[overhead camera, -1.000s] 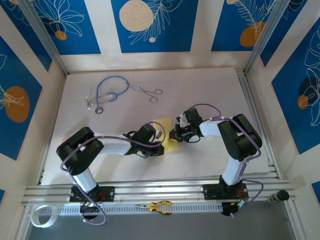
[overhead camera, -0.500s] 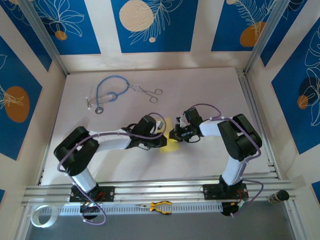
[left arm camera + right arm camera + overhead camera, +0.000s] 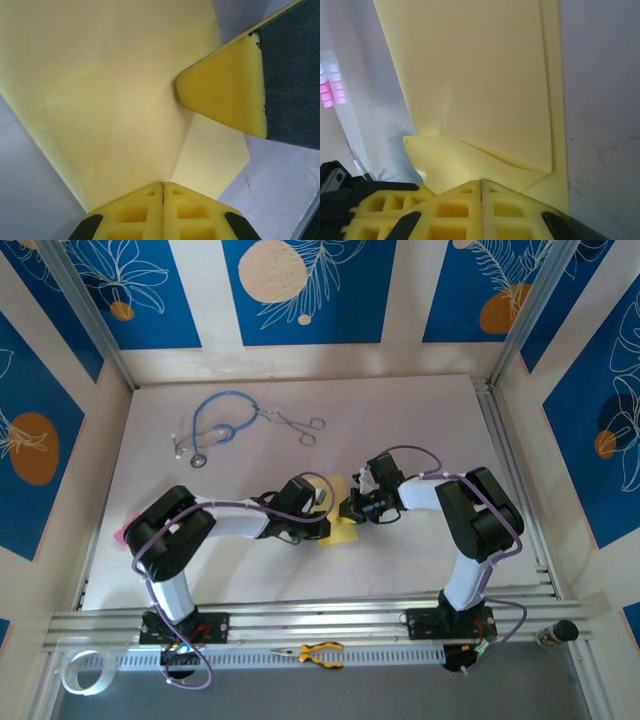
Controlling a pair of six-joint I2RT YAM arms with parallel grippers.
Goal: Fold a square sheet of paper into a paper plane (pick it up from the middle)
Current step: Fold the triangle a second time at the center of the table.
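pale yellow sheet of paper (image 3: 344, 530) lying flat near the middle of the white table (image 3: 420, 430), between the two grippers, already partly folded: slanted creases and a doubled edge in both wrist views, but no slim plane shape yet. left gripper (image 3: 322, 508) on the sheet's left side, fingers squeezed together, tips touching the paper right at the meeting point of two creases; cannot tell about any paper nipped between them. right gripper (image 3: 351, 508) on the sheet's right side, fingers together too, tips on a folded corner. compared with a second ago: left gripper gone up toward the far side, then back down onto the paper; right gripper in the same spot all along; less yellow on show now, either folded over or hidden under the left wrist, cannot tell which. probably means rubbing a fold flat with the right one pinning the sheet, so somewhere in the middle of the job, more folds to go. around the sheet: bare table on the near side and to the right, up to the metal rail (image 3: 503, 440); stethoscope (image 3: 215, 425) and small scissors (image 3: 295, 425) touching each other on the far side, toward the left; pink thing (image 3: 122, 536) at the table's left edge beside the left arm. tightest spot right between the two grippers, so only small careful moves there.
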